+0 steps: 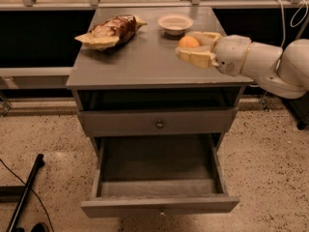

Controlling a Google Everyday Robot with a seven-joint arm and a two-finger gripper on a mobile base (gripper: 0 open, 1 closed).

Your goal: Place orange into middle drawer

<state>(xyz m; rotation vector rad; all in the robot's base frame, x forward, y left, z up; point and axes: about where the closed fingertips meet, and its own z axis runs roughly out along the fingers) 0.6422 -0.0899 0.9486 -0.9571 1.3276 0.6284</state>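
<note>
- The orange (188,41) is held in the air above the grey cabinet top (140,62), toward its right rear, just in front of the white bowl (175,22) and a little to the right of it.
- The gripper (186,44) reaches in from the right above the tabletop, and its 2 fingers (195,58) are closed on the orange between them: 1 on the near side, 1 on the far side. Both fingers are against the fruit.
- Behind the gripper, the white arm (260,62) runs off to the right past the cabinet's edge.
- The brown-and-yellow snack bag (111,30) lies on the left rear of the top, well apart from the orange.
- Under the top is a dark open slot (154,99), and below that a closed drawer front (120,123) with 1 round metal knob (159,124).
- The middle drawer (159,205) is pulled out at the bottom, its dark floor bare, directly below and in front of the closed front.
- A black pole (26,190) lies on the speckled floor (270,168) at lower left.
</note>
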